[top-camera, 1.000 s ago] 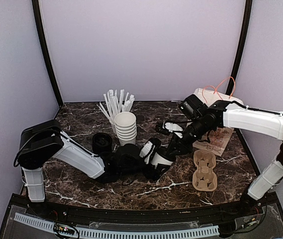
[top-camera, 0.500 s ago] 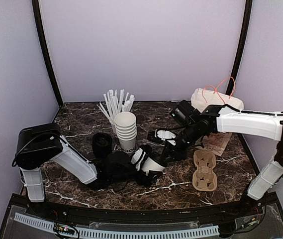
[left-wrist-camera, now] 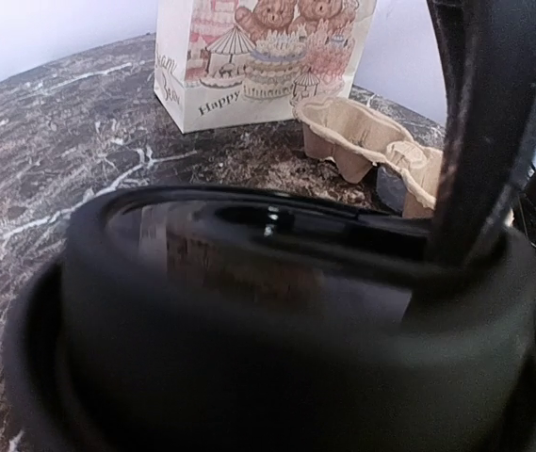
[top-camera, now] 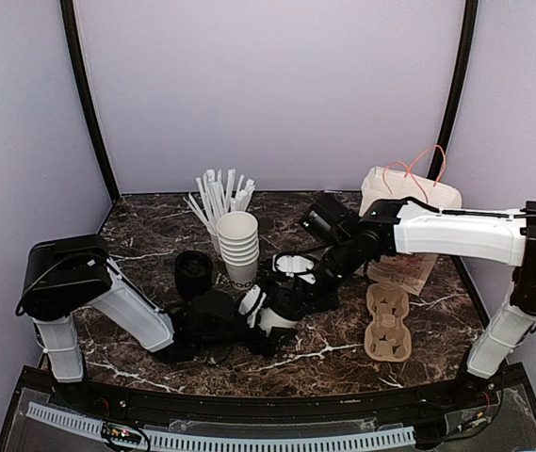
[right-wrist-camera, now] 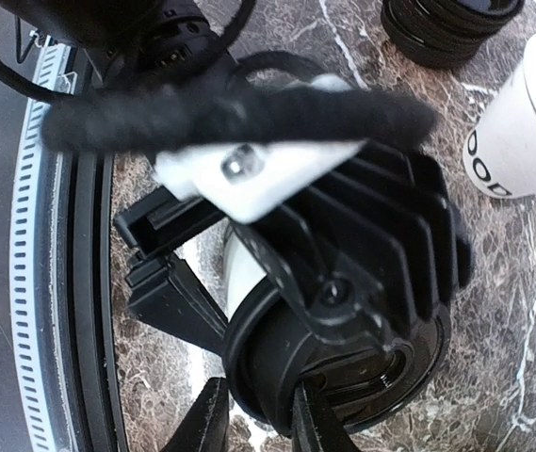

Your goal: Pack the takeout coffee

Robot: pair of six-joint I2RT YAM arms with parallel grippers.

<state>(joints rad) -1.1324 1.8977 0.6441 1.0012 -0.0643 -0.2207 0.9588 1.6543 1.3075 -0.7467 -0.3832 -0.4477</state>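
The takeout coffee [top-camera: 272, 321], a white cup with a black lid, lies tilted low over the table's middle. My left gripper [top-camera: 269, 313] is closed around its body. In the right wrist view the lid [right-wrist-camera: 286, 377] and a strip of white cup wall [right-wrist-camera: 244, 273] show under the left gripper's finned body [right-wrist-camera: 371, 245]. My right gripper [right-wrist-camera: 263, 426] pinches the lid's rim, one finger outside and one inside the recess; from above it [top-camera: 302, 289] sits just right of the cup. The lid [left-wrist-camera: 249, 311] fills the left wrist view, with a black finger [left-wrist-camera: 484, 122] against its right side.
A stack of lidless white cups [top-camera: 237, 247], a cup of white straws [top-camera: 219, 200] and a stack of black lids [top-camera: 193, 273] stand behind the left arm. A brown cup carrier [top-camera: 387, 323] lies at the right, with a printed paper bag [top-camera: 409, 268] behind it.
Both grippers have moved left and toward the near edge together, taking the cup with them. The right arm has stretched further across the table.
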